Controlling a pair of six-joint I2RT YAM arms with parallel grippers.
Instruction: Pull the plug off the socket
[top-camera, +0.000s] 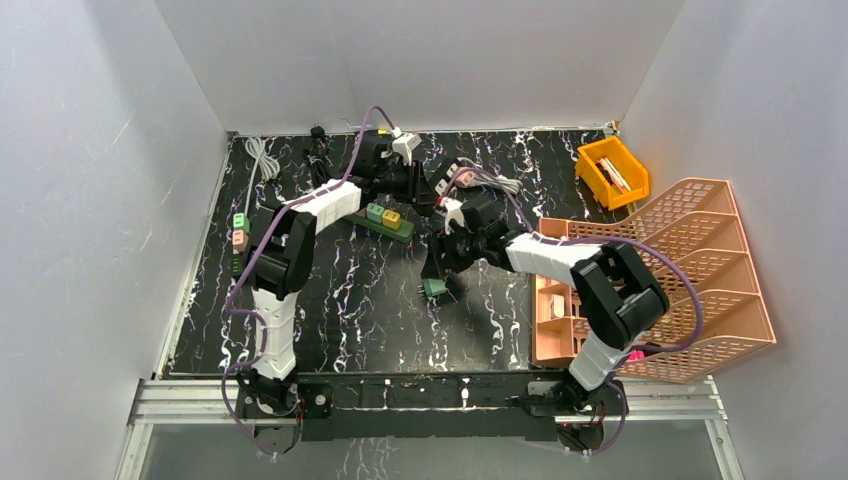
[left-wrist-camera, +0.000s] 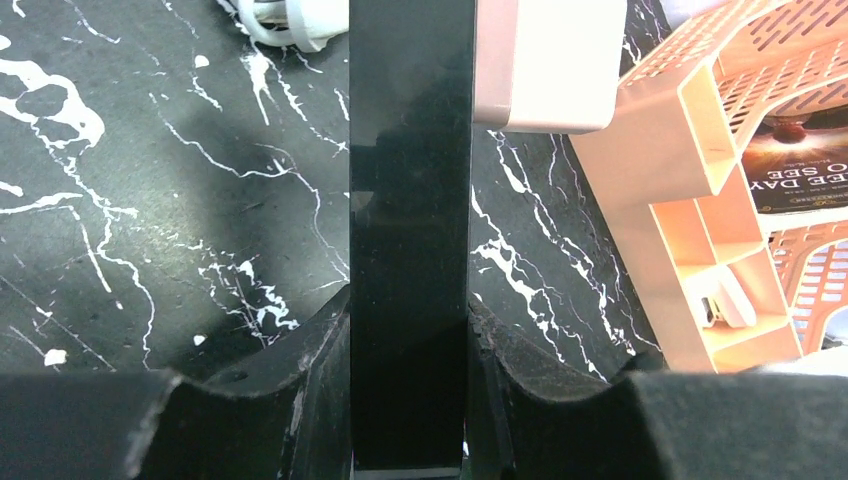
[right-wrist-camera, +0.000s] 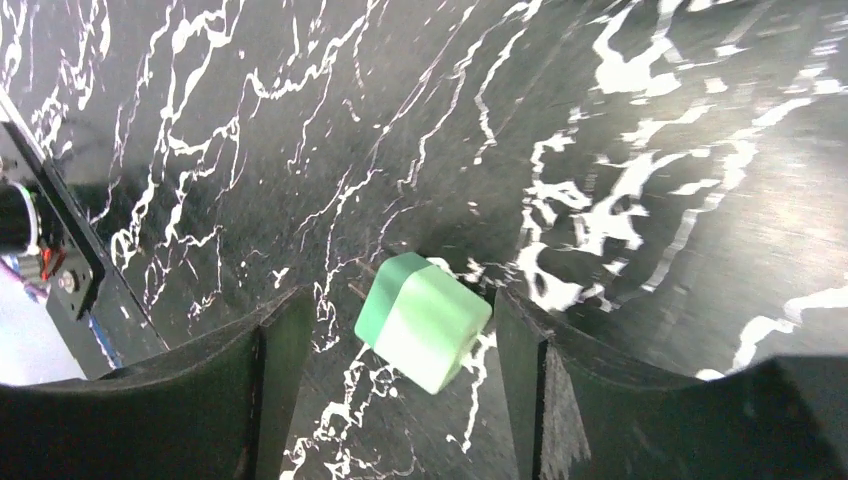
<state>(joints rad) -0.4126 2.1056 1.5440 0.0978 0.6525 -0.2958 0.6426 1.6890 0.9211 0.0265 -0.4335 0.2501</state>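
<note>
A dark power strip (top-camera: 383, 229) lies at the middle back of the table with a pink plug (top-camera: 392, 218) still in it. My left gripper (top-camera: 408, 205) is shut on the strip; in the left wrist view the black strip (left-wrist-camera: 410, 200) fills the gap between the fingers of that gripper (left-wrist-camera: 410, 340). A loose green plug (top-camera: 434, 290) lies on the table, prongs to the left. My right gripper (top-camera: 441, 262) is open just above it. In the right wrist view the plug (right-wrist-camera: 428, 322) sits between the spread fingers of that gripper (right-wrist-camera: 400, 345), touching neither.
A peach desk organizer (top-camera: 690, 270) stands at the right, also in the left wrist view (left-wrist-camera: 700, 200). A yellow bin (top-camera: 612, 172) is at the back right. A white cable (top-camera: 262, 155) and a green and a pink plug (top-camera: 239, 230) lie at the left edge.
</note>
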